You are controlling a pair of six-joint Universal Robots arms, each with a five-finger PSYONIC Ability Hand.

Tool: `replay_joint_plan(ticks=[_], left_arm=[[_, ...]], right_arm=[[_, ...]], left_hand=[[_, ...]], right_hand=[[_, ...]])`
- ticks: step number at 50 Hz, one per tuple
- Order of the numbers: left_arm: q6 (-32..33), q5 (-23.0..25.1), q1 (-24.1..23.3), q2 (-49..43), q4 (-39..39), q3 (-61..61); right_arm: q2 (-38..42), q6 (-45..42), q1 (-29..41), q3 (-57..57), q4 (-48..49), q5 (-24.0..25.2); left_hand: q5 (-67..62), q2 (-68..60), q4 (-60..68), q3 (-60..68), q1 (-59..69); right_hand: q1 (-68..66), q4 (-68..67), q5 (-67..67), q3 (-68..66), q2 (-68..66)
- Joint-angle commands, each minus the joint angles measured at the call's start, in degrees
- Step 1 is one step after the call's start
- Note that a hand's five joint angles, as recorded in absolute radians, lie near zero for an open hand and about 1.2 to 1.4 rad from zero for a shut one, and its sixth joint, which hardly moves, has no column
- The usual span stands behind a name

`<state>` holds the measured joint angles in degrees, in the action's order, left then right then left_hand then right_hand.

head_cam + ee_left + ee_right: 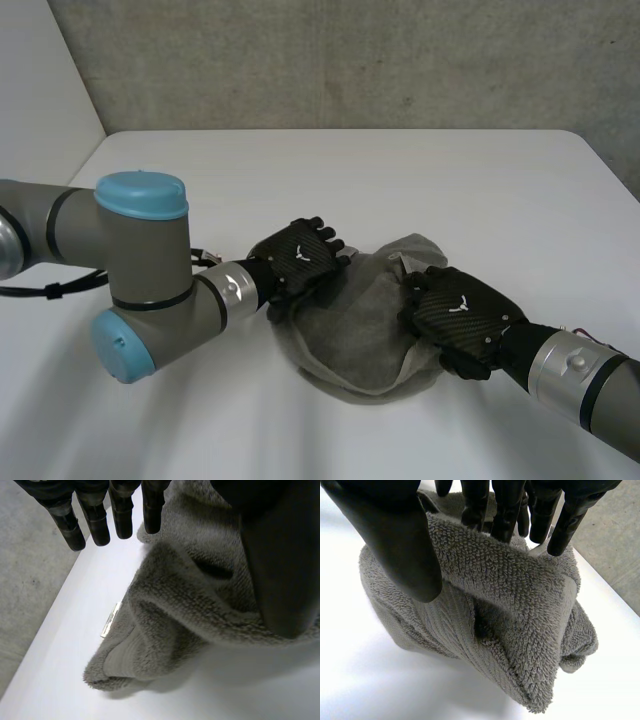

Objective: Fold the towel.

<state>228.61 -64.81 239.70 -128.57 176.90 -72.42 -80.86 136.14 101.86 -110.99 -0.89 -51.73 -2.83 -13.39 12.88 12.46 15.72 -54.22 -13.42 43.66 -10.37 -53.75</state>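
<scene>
Reaching in from the table's left edge, the grey left arm [140, 270] with light-blue caps ends in the black left hand [300, 258], which sits on the left side of the crumpled grey terry-cloth towel [355, 325]. In its own wrist view this hand is released: its fingers [120, 515] hang straight just beside the cloth's edge, while the thumb [280, 555] lies over the pile. A small white label [110, 620] sticks out from a fold of the towel just beyond those fingertips. The towel lies bunched in a rounded heap on the white table [400, 180], about midway between the left and right edges and nearer the robot's edge than the far one. On the heap's right side, the black right hand [462, 312] is grasping the towel: a raised ridge of cloth is caught between its thumb [395, 540] and its fingers [506, 510].
</scene>
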Motion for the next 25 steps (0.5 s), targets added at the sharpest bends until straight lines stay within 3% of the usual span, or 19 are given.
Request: replay_joint_plan(ticks=[1,11,19,21,22,24,25], left_arm=[[10.0,-0.1,-0.1,-1.8,-0.1,1.4],[13.5,0.0,-0.3,-1.7,-1.3,1.2],[13.4,-0.1,-0.2,-1.2,-2.7,0.5],[13.0,-0.1,0.0,-0.7,-2.8,0.3],[13.0,-0.1,0.0,-0.7,-2.8,0.3],[12.7,-0.1,0.5,0.2,-2.7,-0.3],[12.7,-0.1,0.5,0.3,-2.7,-0.3]], right_arm=[[0.3,0.0,0.0,0.0,0.0,0.0],[0.6,-0.1,-0.1,0.1,0.1,0.3],[1.3,-0.1,-0.1,0.2,0.1,0.4],[1.7,-0.1,-0.1,0.2,0.1,0.4],[1.7,-0.1,-0.1,0.2,0.1,0.4],[1.7,-0.1,-0.1,0.2,0.1,0.3],[1.7,-0.1,-0.1,0.2,0.1,0.3]], left_hand=[[2.8,3.4,-2.9,-2.5,-5.7],[2.5,3.0,-2.9,-2.5,-5.3],[-10.8,-10.3,-2.9,-2.5,8.0],[-28.2,-27.7,-2.9,-2.5,25.3],[-28.3,-27.8,-2.9,-2.5,25.4],[-50.9,-50.4,-2.9,-2.5,48.1],[-51.0,-50.5,-2.9,-2.5,48.2]], right_hand=[[0.2,3.4,0.3,0.4,-0.2],[0.6,3.4,0.0,0.4,0.1],[0.6,3.4,0.0,0.4,0.1],[0.6,3.4,0.0,0.4,0.1],[0.6,3.4,0.0,0.4,0.1],[0.6,3.4,0.0,0.4,0.1],[0.6,3.4,0.0,0.4,0.1]])
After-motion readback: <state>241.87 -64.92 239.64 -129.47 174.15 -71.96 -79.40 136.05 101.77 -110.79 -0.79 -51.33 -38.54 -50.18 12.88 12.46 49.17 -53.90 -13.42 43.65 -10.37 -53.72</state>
